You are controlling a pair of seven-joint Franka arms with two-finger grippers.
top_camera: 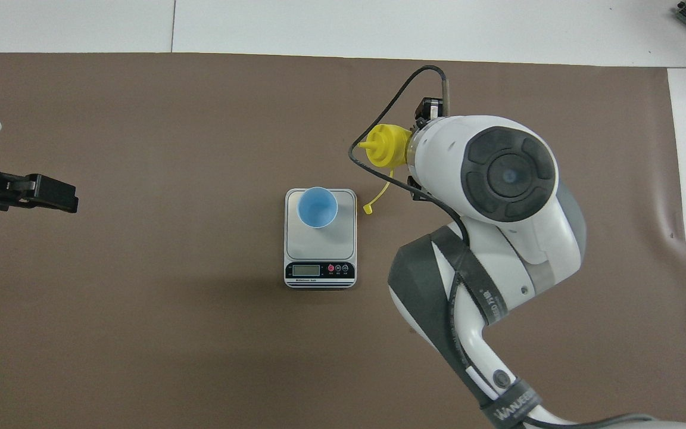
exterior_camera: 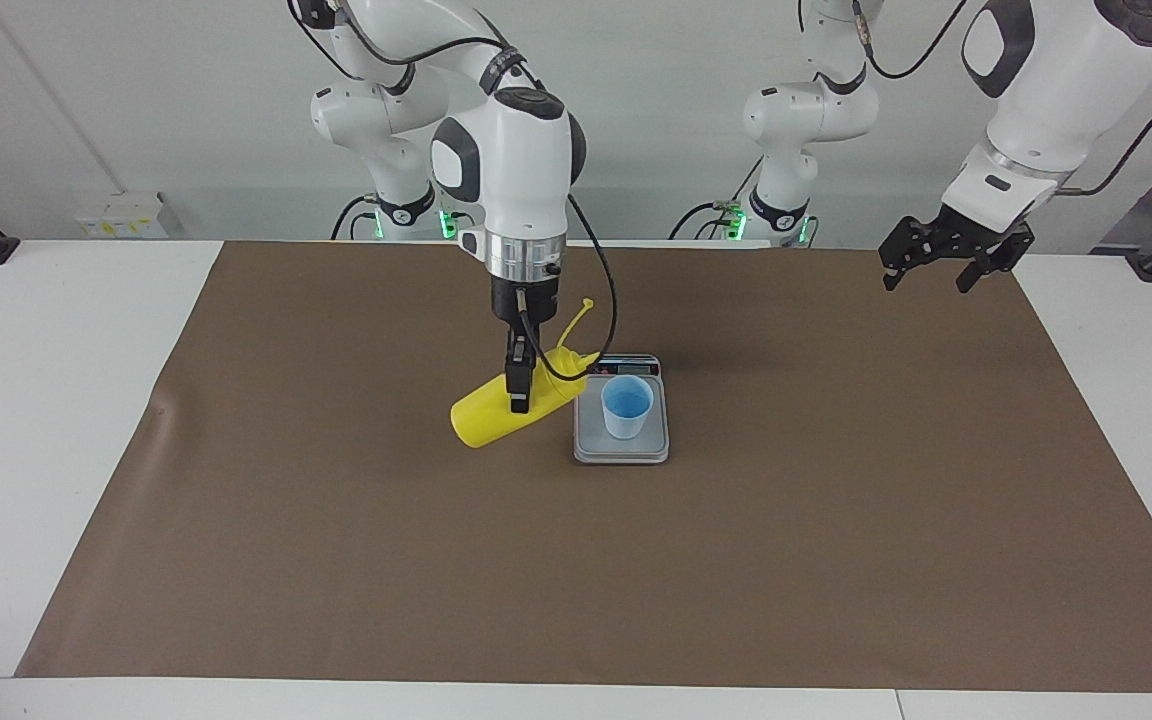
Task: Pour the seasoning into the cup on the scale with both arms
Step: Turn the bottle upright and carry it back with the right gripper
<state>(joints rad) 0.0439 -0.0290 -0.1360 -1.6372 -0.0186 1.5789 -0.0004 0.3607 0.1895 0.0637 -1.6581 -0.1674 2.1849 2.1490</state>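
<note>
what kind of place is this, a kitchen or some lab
Most likely a robotics lab, not a kitchen: two white arms mounted at a plain white table, a brown mat as work surface, and only a scale and cup set out.

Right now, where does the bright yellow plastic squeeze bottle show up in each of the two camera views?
Facing view: the bright yellow plastic squeeze bottle sits just off centre, tilted, held in the right gripper, nozzle toward the pale blue cup.
Overhead view: only its cone nozzle end shows, above centre, the rest hidden under the right arm.
Shared landmark: the flat silver-grey digital kitchen scale beside it.
</note>
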